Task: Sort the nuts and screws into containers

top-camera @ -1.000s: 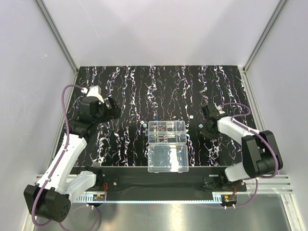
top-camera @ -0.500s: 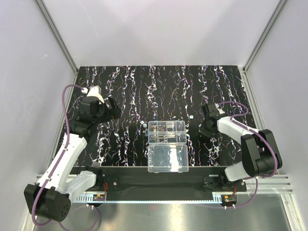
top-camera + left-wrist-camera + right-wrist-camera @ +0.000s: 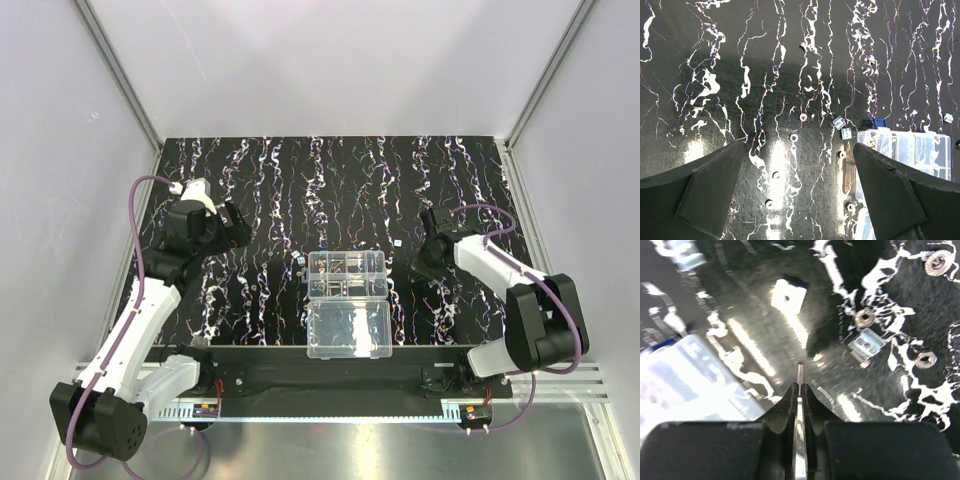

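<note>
The containers are the cells of a clear organizer box [image 3: 347, 274] at the mat's middle, its open lid [image 3: 348, 328] lying nearer the arms. My right gripper [image 3: 799, 386] is shut on a thin screw [image 3: 800, 371] that sticks out past the fingertips, above the mat to the right of the box [image 3: 685, 375]. In the top view the right gripper [image 3: 428, 255] hovers right of the box. Nuts [image 3: 864, 317] and a square nut [image 3: 867, 342] lie below it. The left gripper [image 3: 797, 146] stands wide open over loose nuts [image 3: 794, 137], holding nothing, left of the box [image 3: 910, 147].
The black mat [image 3: 330, 180] with white-purple streaks covers the table, walled by white panels. More nuts [image 3: 842, 154] and small square bits [image 3: 839, 121] lie scattered left of the box. A pale square piece [image 3: 788, 296] lies ahead of the right fingers.
The right gripper's jaws closed onto the screw, and the right arm drew back toward the far side of the mat. The left arm has not moved.
</note>
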